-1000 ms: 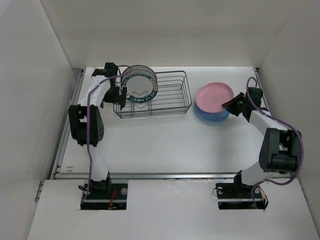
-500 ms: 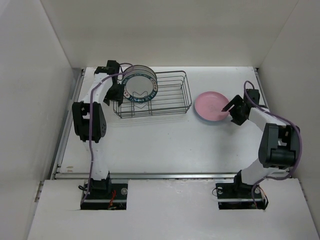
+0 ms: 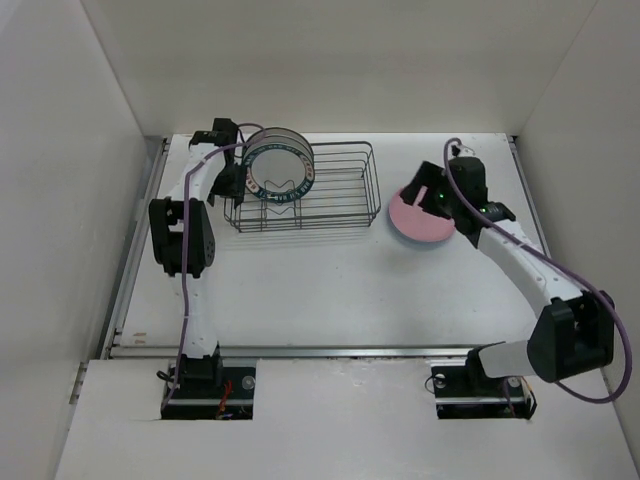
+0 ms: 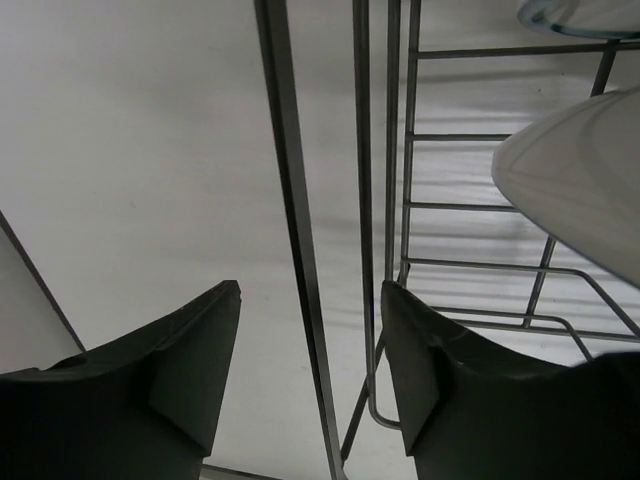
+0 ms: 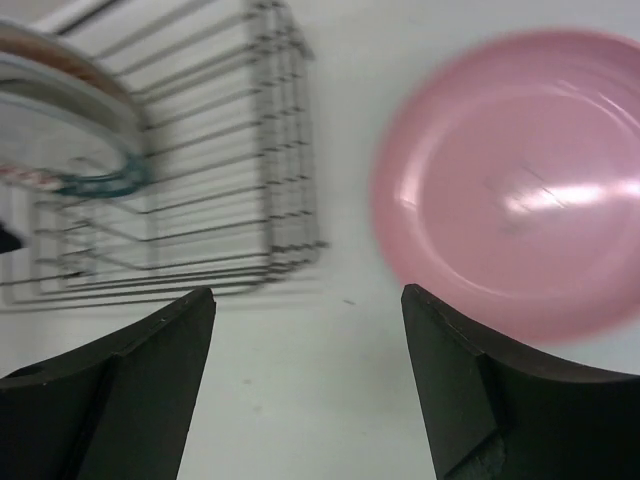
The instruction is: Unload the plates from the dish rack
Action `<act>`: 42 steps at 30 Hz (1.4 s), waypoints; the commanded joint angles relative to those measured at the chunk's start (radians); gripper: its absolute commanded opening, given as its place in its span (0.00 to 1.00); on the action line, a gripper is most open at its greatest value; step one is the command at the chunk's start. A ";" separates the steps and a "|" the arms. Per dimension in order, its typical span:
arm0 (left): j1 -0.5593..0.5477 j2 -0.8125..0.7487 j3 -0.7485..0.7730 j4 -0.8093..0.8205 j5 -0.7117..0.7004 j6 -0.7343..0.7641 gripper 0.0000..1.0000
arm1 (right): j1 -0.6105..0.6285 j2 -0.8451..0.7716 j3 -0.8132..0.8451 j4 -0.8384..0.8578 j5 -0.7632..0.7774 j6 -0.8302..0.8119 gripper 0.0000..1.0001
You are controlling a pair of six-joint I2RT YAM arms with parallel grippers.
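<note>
The rectangular dark wire dish rack (image 3: 330,195) sits on the white table (image 3: 320,290) towards its far side. Its left end holds upright plates. The front one is a round white plate with a blue patterned rim (image 3: 280,172), its face turned towards the near edge. The edges of more plates show just behind it, though the overhead view is too small to tell them apart. The left gripper (image 4: 310,290) is at that same left end of the rack. Its two dark fingers (image 4: 190,370) stand partly apart, with a wire of the rack's end frame running up between them. The pads press on nothing, and a pale plate (image 4: 590,190) lies off to their right inside the rack, not touching them. Just to the right of the rack, apart from it, a round plain pink plate (image 3: 420,218) lies flat on the table. A thin sliver of a light blue plate (image 3: 418,242) peeks out along its near edge, beneath it. The right gripper (image 5: 308,292) hovers above the far-left part of the pink plate. Its jaws are spread wide and empty, with part of the pink plate showing beneath and between them. In the right wrist view the rack and its plates are blurred.
</note>
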 commanded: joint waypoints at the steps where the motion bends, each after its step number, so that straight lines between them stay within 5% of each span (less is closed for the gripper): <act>1: 0.018 -0.064 0.011 0.009 0.019 0.036 0.56 | 0.086 0.042 0.118 0.152 -0.057 -0.069 0.81; 3: 0.018 -0.108 -0.008 0.031 0.020 0.036 0.73 | 0.108 0.134 0.209 0.161 -0.072 -0.053 0.81; 12: -0.011 -0.319 -0.069 0.240 0.205 0.172 0.86 | 0.163 0.266 0.334 0.172 -0.144 -0.101 0.81; 18: -0.075 -0.101 0.204 0.076 0.276 0.320 0.78 | 0.163 0.349 0.336 0.218 -0.083 -0.136 0.81; 23: -0.075 -0.049 0.225 0.137 0.241 0.293 0.77 | 0.163 0.460 0.439 0.141 -0.035 -0.125 0.81; 27: -0.075 -0.049 0.215 0.168 0.241 0.283 0.67 | 0.163 0.530 0.492 0.141 -0.045 -0.125 0.78; 29: -0.075 -0.049 0.215 0.177 0.253 0.272 0.53 | 0.163 0.564 0.511 0.132 -0.045 -0.125 0.76; 38: -0.085 -0.039 0.196 0.177 0.255 0.323 0.15 | 0.163 0.587 0.500 0.142 -0.133 -0.116 0.45; 42: -0.085 -0.039 0.172 0.197 0.254 0.341 0.00 | 0.163 0.587 0.478 0.152 -0.153 -0.116 0.41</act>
